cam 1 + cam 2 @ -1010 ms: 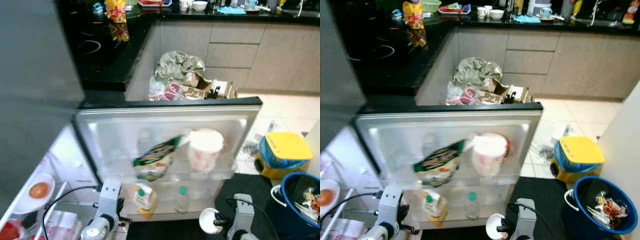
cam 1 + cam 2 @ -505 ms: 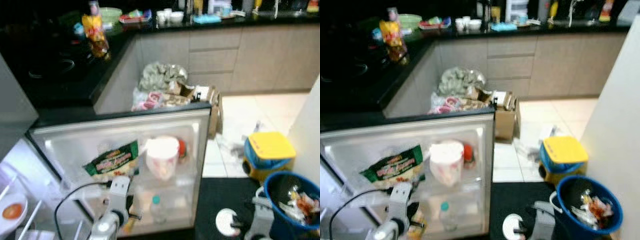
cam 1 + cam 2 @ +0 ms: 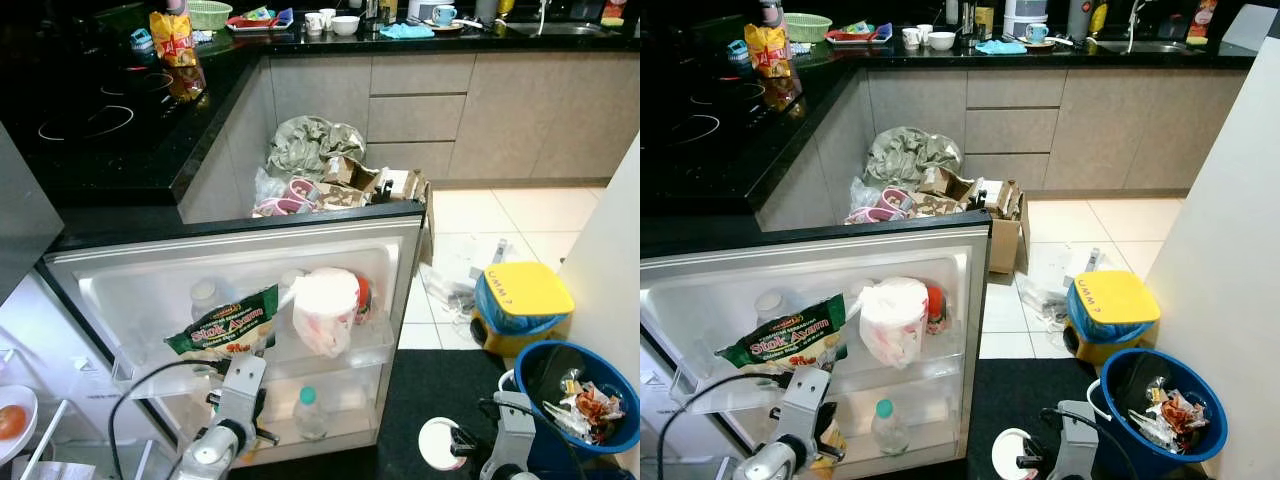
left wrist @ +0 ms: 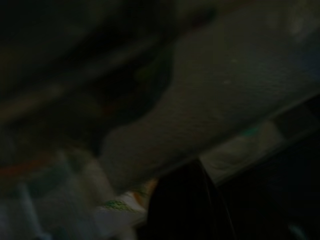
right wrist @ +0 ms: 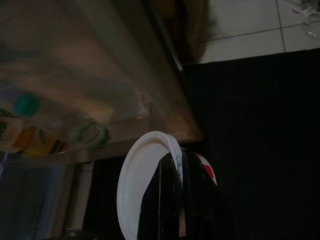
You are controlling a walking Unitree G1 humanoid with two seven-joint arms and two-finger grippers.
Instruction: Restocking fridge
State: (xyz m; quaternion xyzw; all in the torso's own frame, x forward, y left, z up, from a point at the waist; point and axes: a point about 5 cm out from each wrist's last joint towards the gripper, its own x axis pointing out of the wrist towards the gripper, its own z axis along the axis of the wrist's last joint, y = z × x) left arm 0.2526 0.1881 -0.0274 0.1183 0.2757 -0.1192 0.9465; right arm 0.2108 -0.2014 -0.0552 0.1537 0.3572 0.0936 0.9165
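Head eyes look down at the fridge door [image 3: 250, 260] (wrist cameras close).

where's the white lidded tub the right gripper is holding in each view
Left eye view: white lidded tub at bottom, right of centre, over the black mat.
Right eye view: bottom centre.
Right wrist view: lower centre, pinched by the right gripper.
Left wrist view: too dark to tell.
Shared landmark: green-capped bottle in the fridge door.

Near the fridge door [image 3: 240, 250] we see our two arms. Our left arm [image 3: 228, 410] is a silver-white block with a round shiny joint and small dark screws. A thin black cable [image 3: 140, 385] loops from it. Our right arm [image 3: 512, 440] is silver-grey with a black cable too. Our fingers [image 5: 172, 200] are long, black and shiny.
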